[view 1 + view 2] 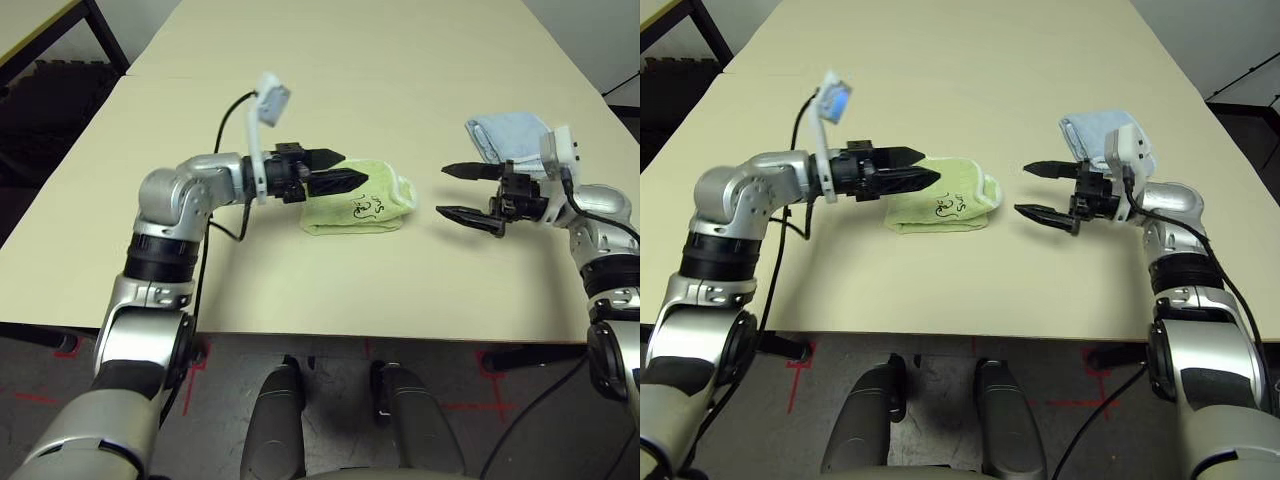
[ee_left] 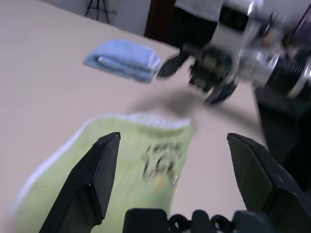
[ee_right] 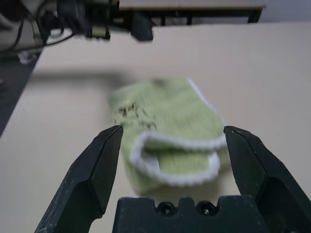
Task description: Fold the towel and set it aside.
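Light green terry-cloth towel [image 1: 358, 208] with white trim lies folded mid-tabletop [image 1: 400, 60]. Both grippers, left gripper [image 1: 338, 168] and right gripper [image 1: 455, 191], flank it, fingers spread, holding nothing. Folding's probably finished; next, regrip and move it aside.

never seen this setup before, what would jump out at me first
A folded light green towel lies in the middle of the table, its dark stitched mark facing up. The left end effector and the right end effector flank it, both open and pointing inward. A folded light blue towel sits behind the right one.
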`<state>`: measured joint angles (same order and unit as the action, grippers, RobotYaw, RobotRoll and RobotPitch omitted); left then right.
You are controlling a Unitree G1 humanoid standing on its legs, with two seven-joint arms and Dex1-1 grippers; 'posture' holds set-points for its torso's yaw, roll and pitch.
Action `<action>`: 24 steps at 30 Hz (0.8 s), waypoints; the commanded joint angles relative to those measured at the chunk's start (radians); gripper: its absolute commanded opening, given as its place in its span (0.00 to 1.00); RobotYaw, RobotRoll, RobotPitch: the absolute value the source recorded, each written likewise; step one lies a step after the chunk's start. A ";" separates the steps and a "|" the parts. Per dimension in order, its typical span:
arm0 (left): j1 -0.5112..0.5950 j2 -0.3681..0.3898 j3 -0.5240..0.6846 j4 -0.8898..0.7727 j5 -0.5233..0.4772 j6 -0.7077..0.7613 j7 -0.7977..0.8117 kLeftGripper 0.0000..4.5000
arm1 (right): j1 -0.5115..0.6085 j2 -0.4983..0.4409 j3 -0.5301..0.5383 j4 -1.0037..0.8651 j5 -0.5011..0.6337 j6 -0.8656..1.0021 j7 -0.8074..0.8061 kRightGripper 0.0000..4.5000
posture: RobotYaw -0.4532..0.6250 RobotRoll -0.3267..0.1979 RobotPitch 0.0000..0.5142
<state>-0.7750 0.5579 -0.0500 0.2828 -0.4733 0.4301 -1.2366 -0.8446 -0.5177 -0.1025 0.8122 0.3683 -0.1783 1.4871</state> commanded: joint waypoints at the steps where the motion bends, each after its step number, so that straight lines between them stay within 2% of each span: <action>1: 0.016 -0.002 0.003 0.066 0.021 -0.107 -0.081 0.99 | -0.009 0.008 -0.005 -0.010 0.007 0.005 0.009 1.00 | 0.46 0.62 0.36; 2: 0.016 0.000 0.004 0.086 0.026 -0.131 -0.098 0.99 | -0.014 0.010 -0.004 -0.003 0.006 0.001 0.013 1.00 | 0.46 0.62 0.36; 5: 0.022 0.027 -0.026 0.161 0.082 -0.248 -0.181 1.00 | -0.028 0.005 0.008 0.026 -0.014 -0.042 0.048 0.85 | 0.45 0.62 0.36; 14: -0.016 0.023 -0.025 0.246 0.115 -0.323 -0.280 1.00 | -0.036 -0.007 0.015 0.068 -0.037 -0.088 0.111 0.12 | 0.44 0.62 0.34; 15: -0.022 0.018 -0.023 0.253 0.116 -0.329 -0.282 1.00 | -0.033 -0.006 0.015 0.064 -0.038 -0.086 0.113 0.01 | 0.44 0.62 0.33; 24: -0.045 0.004 -0.015 0.333 0.143 -0.411 -0.314 1.00 | 0.000 -0.002 0.011 0.025 -0.033 -0.071 0.104 0.01 | 0.43 0.62 0.33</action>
<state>-0.8163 0.5667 -0.0598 0.5970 -0.3494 0.0460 -1.5326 -0.8688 -0.5128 -0.0920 0.8584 0.3375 -0.2527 1.5932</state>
